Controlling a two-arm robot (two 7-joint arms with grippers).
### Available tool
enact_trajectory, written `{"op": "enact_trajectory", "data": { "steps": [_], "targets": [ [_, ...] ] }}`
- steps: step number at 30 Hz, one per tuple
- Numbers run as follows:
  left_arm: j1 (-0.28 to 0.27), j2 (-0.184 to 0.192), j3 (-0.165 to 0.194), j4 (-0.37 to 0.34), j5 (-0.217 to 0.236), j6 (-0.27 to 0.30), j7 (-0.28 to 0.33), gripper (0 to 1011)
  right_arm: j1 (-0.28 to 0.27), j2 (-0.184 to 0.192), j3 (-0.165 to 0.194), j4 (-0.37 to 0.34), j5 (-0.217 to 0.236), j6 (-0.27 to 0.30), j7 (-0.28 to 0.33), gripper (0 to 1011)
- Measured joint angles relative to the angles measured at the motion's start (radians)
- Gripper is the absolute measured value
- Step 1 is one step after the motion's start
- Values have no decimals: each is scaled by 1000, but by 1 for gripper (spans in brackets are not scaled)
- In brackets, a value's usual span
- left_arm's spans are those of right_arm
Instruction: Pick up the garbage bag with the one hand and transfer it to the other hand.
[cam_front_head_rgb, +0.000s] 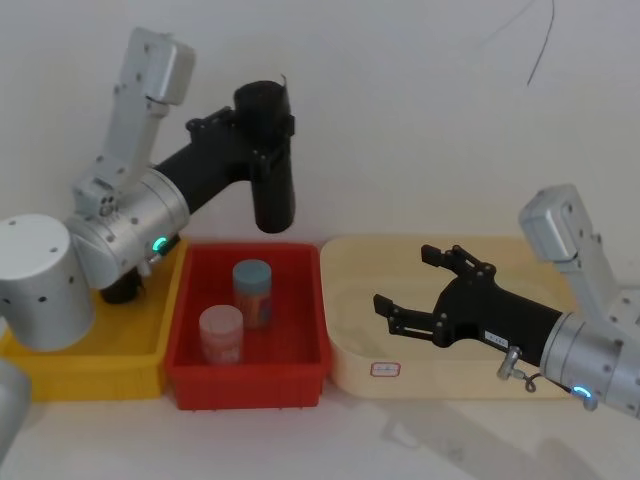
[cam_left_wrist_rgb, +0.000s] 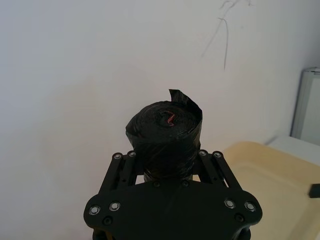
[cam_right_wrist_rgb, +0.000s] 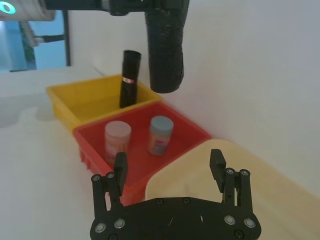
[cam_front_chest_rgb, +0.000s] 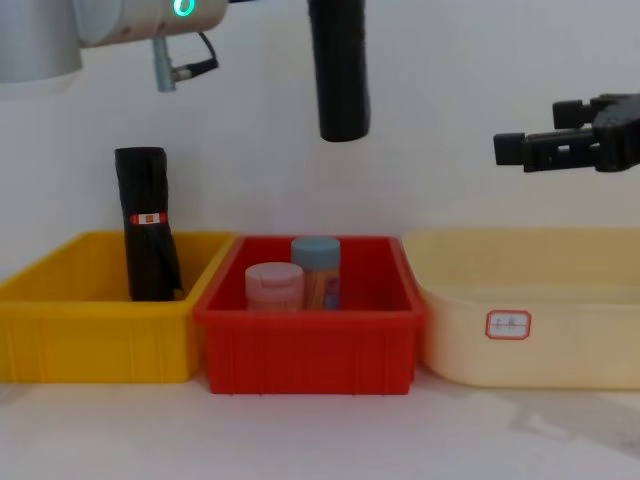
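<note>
The left gripper (cam_front_head_rgb: 270, 140) is clenched round the upper part of the garbage bag (cam_front_head_rgb: 273, 200), hanging upright at upper centre above the red bin (cam_front_head_rgb: 250, 385); it looks light, fairly stiff and slick (my guess), so the spread-fingered right gripper (cam_front_head_rgb: 402, 275), lower right, should take its bare lower half.

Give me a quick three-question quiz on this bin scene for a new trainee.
1. True or false: the left claw holds a black roll in the air.
2. The labelled roll stands in which bin? A the yellow bin, B the red one, C the cream one.
3. Fill in: the right claw is ____ (open or shut).
Key: 1 true; 2 A; 3 open.
</note>
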Motion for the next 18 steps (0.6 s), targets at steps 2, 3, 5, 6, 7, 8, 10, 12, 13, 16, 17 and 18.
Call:
{"op": "enact_trajectory", "data": {
  "steps": [2, 3, 5, 6, 7, 8, 10, 12, 13, 16, 17, 18],
  "targets": [
    [1, -5, 6, 3, 0, 0, 1, 468, 8, -2, -4, 5, -3, 17, -13, 1000],
    [3, -9, 10, 5, 1, 0, 4, 468, 12, -4, -5, 8, -6, 30, -25, 999],
    [6, -15, 16, 10, 4, -3, 11, 468, 15, -7, -6, 11, -9, 40, -37, 1000],
    [8, -17, 17, 12, 6, -4, 14, 468, 19, -11, -6, 14, -11, 48, -49, 1000],
    [9, -19, 19, 15, 8, -7, 18, 468, 20, -13, -6, 15, -12, 52, -56, 1000],
    [10, -22, 20, 17, 10, -9, 21, 468, 21, -16, -6, 17, -14, 57, -66, 1000],
    [13, -30, 23, 26, 15, -18, 29, 468, 23, -25, -5, 20, -17, 68, -88, 1000],
    [15, -35, 24, 33, 19, -28, 35, 468, 26, -33, -4, 24, -20, 76, -105, 1000],
    [16, -42, 24, 43, 22, -37, 42, 468, 29, -41, -3, 28, -23, 82, -117, 1000],
    [17, -57, 25, 60, 27, -58, 54, 468, 36, -54, -3, 38, -27, 89, -136, 1000],
    [17, -62, 25, 67, 29, -62, 57, 468, 39, -58, -4, 41, -28, 91, -139, 1000],
    [17, -69, 26, 77, 31, -71, 61, 468, 46, -66, -7, 51, -30, 92, -144, 1000]
  ]
}}
